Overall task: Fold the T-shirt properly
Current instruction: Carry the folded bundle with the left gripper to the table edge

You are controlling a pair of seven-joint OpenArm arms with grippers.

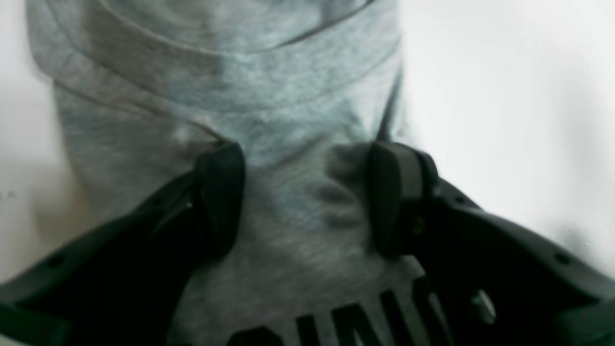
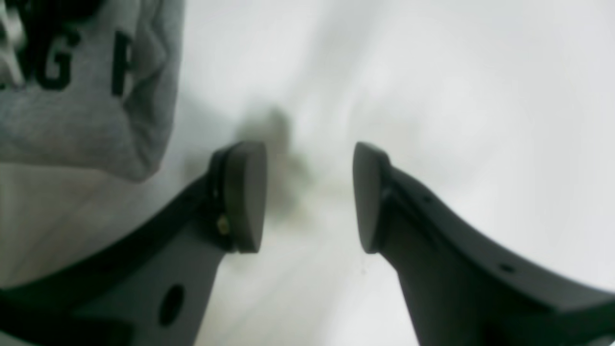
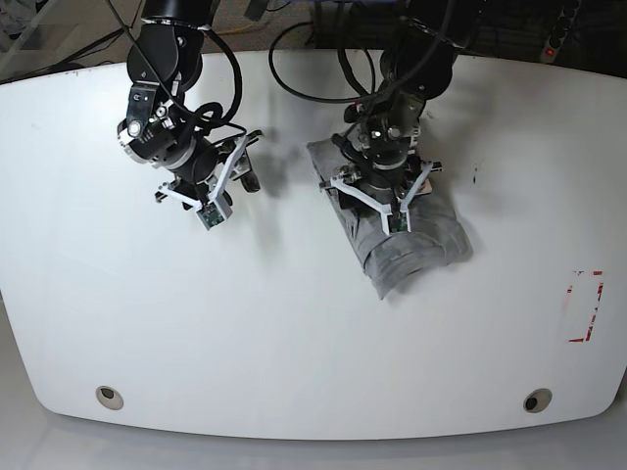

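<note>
The T-shirt (image 3: pixel 426 245) lies as a folded grey bundle right of the table's middle. Black letters show on it in both wrist views. My left gripper (image 3: pixel 377 191) hangs right over the bundle. In the left wrist view this gripper (image 1: pixel 307 149) is open, with its black fingers (image 1: pixel 218 192) standing apart on either side of the T-shirt (image 1: pixel 216 72) fabric. My right gripper (image 3: pixel 245 168) is to the left of the bundle, over bare table. Seen from its wrist, it (image 2: pixel 310 192) is open with nothing between the pads, and a T-shirt (image 2: pixel 72 125) corner lies at the upper left.
The white table (image 3: pixel 294 343) has a red tape mark (image 3: pixel 586 305) near its right edge and two round holes (image 3: pixel 110 397) along the front. Black cables (image 3: pixel 294 69) run along the back edge behind both arms.
</note>
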